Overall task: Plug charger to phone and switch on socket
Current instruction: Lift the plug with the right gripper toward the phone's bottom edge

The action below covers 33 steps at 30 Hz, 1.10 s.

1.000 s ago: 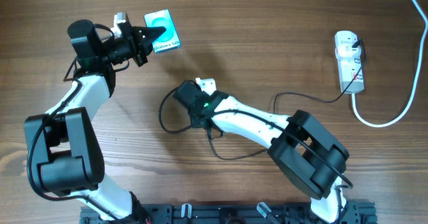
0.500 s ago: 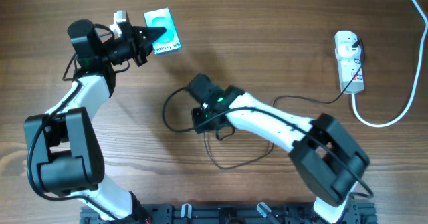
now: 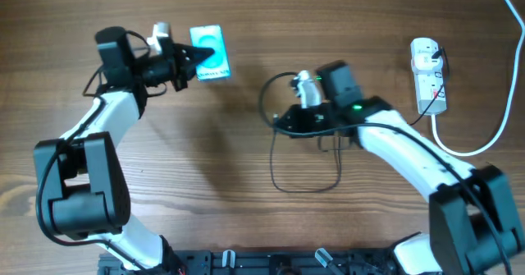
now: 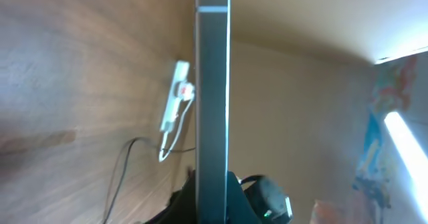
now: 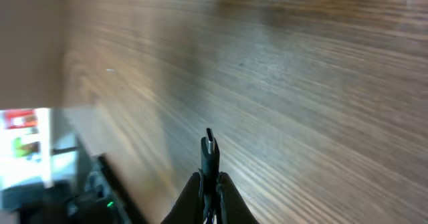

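My left gripper [image 3: 195,60] is shut on the phone [image 3: 211,50], a turquoise-screened handset held off the table at the upper left. In the left wrist view the phone [image 4: 212,83] shows edge-on between the fingers. My right gripper [image 3: 284,122] is shut on the connector end of the charger [image 3: 303,190], whose thin black cable loops on the table and runs to the socket [image 3: 428,74]. In the right wrist view the metal-tipped connector [image 5: 210,147] sticks up between the shut fingers [image 5: 209,180], above the wood. The connector and the phone are apart.
The white socket with its black plug lies at the far right and also shows in the left wrist view [image 4: 175,103]. Its thick white cord [image 3: 484,139] curves off the upper right. The table's front rail [image 3: 295,263] holds both arm bases.
My right gripper has lifted and swung to the right with the charger connector, dragging the cable loop along. My left gripper has shifted the phone slightly right and down.
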{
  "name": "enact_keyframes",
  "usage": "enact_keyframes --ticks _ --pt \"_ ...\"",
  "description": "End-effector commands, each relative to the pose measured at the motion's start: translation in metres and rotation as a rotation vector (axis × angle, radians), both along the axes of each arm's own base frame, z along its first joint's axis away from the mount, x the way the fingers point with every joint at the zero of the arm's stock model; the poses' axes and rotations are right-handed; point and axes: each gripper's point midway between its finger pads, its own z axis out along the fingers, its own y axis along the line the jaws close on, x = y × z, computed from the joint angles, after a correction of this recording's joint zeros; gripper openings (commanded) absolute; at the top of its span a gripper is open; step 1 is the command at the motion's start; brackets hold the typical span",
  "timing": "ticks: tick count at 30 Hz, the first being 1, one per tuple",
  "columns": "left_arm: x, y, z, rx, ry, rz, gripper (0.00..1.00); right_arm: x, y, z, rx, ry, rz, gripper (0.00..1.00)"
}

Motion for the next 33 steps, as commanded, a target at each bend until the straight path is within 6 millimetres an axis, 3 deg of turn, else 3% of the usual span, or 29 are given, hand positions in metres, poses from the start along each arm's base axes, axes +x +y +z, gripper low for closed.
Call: enact_keyframes --ticks 1,9,18,33 --pt "-0.001 -0.029 -0.008 0.101 -0.114 -0.051 0.04 -0.027 0.001 0.017 0.208 0.017 0.144 0.04" --pt "-0.009 -0.073 -0.015 0.152 -0.127 -0.100 0.04 -0.035 0.002 0.026 0.282 -0.059 0.242 0.04" --pt "-0.013 -0.079 -0.014 0.140 -0.128 -0.124 0.04 -0.039 0.007 0.038 0.352 -0.118 0.307 0.04" --pt "-0.029 -0.111 -0.011 0.131 -0.156 -0.204 0.04 -0.037 0.007 0.054 0.443 -0.170 0.345 0.04"
